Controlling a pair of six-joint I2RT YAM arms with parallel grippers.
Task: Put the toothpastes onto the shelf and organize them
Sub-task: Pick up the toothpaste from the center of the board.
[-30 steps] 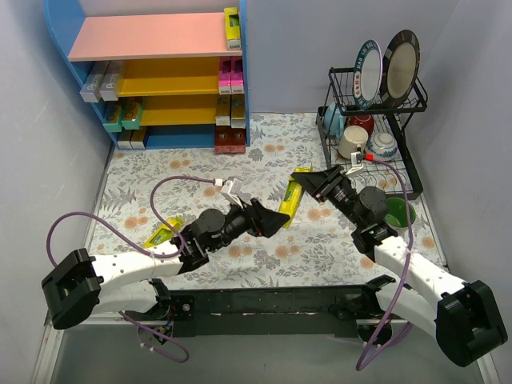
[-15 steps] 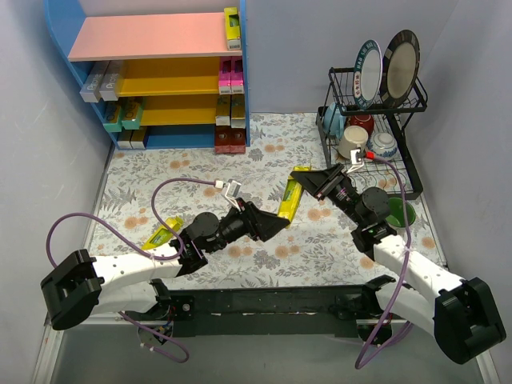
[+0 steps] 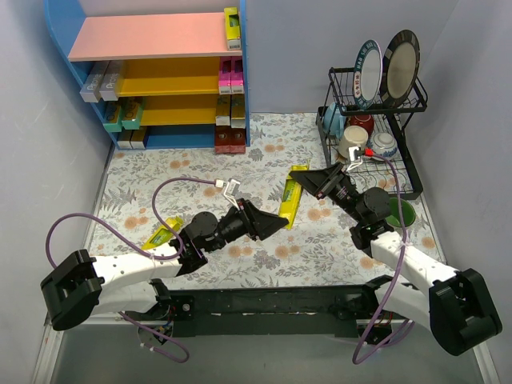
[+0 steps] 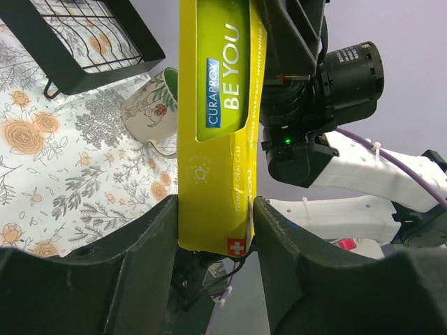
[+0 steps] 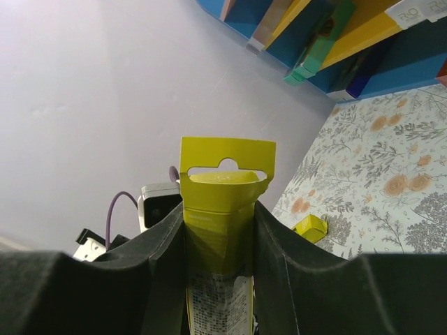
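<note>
A yellow toothpaste box (image 3: 290, 197) hangs slanted above the middle of the flowered table, held at both ends. My right gripper (image 3: 309, 181) is shut on its upper end with the hang tab (image 5: 225, 162). My left gripper (image 3: 277, 222) is shut on its lower end (image 4: 213, 209), with both fingers against the box's sides. A second yellow toothpaste box (image 3: 162, 234) lies on the table by the left arm. The shelf (image 3: 148, 37) stands at the back left with several toothpastes on its boards, among them a yellow one (image 3: 231, 27) on the pink top.
A black wire dish rack (image 3: 382, 120) with plates, bowls and mugs stands at the back right. A green cup (image 3: 398, 213) sits in front of it, behind the right arm. A patterned mug (image 4: 155, 112) shows beside the rack. Purple cables loop off both arms.
My left gripper's jaws have closed in from wide open onto the lower end of the yellow box. The right gripper has kept its hold, and the box has barely shifted.
</note>
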